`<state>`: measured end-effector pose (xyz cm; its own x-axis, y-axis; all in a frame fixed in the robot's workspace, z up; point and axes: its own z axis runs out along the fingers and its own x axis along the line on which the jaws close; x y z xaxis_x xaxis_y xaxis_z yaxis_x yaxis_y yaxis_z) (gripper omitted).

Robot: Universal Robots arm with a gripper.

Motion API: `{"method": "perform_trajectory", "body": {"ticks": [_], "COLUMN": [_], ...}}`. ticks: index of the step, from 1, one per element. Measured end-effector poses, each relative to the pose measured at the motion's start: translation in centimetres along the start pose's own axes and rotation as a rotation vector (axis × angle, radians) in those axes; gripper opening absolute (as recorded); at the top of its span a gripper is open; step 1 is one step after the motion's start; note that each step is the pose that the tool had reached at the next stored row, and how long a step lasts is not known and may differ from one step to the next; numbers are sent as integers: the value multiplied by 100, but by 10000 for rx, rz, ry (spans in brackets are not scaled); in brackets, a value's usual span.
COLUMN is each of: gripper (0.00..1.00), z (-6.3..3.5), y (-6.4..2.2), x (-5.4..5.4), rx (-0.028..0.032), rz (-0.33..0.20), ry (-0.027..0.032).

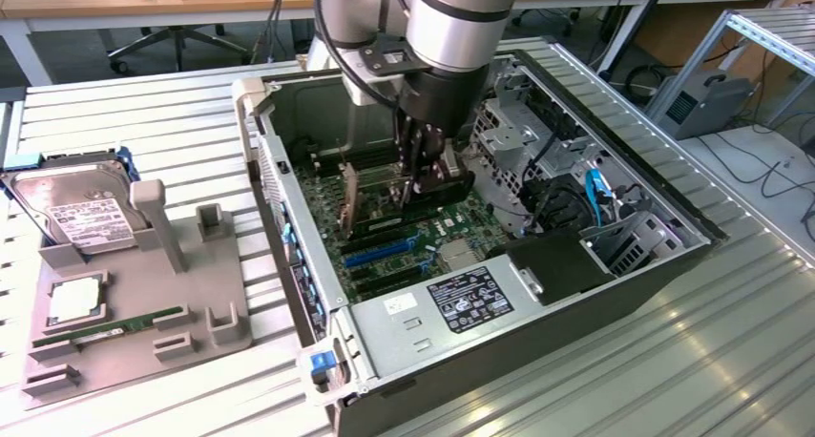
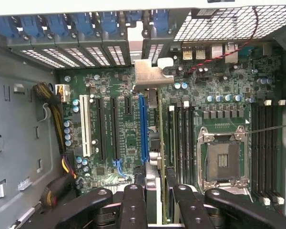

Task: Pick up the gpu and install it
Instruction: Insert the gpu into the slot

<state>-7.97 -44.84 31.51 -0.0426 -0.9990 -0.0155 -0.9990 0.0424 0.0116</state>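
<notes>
Black pincer (image 2: pixel 155 200) fingers (image 2: pixel 133 205) fill the near edge of the wrist view, clamped on the gpu (image 2: pixel 153 143), which is seen edge-on: a thin upright board running straight away from the fingers toward the rear wall of the computer case (image 1: pixel 662 256). Its silver end bracket (image 2: pixel 150 74) sits at the far end, close against the row of slot covers (image 2: pixel 100 52) at the back of the case. The card's long axis lines up with the expansion slots on the motherboard (image 2: pixel 219 119); it appears to stand just beside the blue slot (image 2: pixel 143 124), on the side toward the memory slots (image 2: pixel 178 138), though from this angle I cannot tell whether its lower edge is already seated or only hovering over a connector.

From the exterior view, the arm (image 1: pixel 446 36) reaches down into the open case, and the pincer (image 1: pixel 421 184) holds the gpu (image 1: pixel 350 203) vertically, low over the motherboard (image 1: pixel 421 237), with the board's flat face turned toward the exterior camera. The relation that matters is therefore straight down: the card hangs directly under the pincer, parallel to the slots, bracket toward the rear panel.

Outside the case, on the exterior view's left, a grey fixture tray (image 1: pixel 140 332) on the surface (image 1: pixel 153 113) carries a hard drive (image 1: pixel 76 213) and a narrow RAM stick (image 1: pixel 109 329), well apart from the work.
</notes>
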Motion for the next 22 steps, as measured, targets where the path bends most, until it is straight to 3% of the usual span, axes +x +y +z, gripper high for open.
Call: {"method": "perform_trajectory", "body": {"ticks": [22], "gripper": [27], "z": [234], "y": [221], "x": [21], "rx": [0], "rz": [-1], "ry": [1]}}
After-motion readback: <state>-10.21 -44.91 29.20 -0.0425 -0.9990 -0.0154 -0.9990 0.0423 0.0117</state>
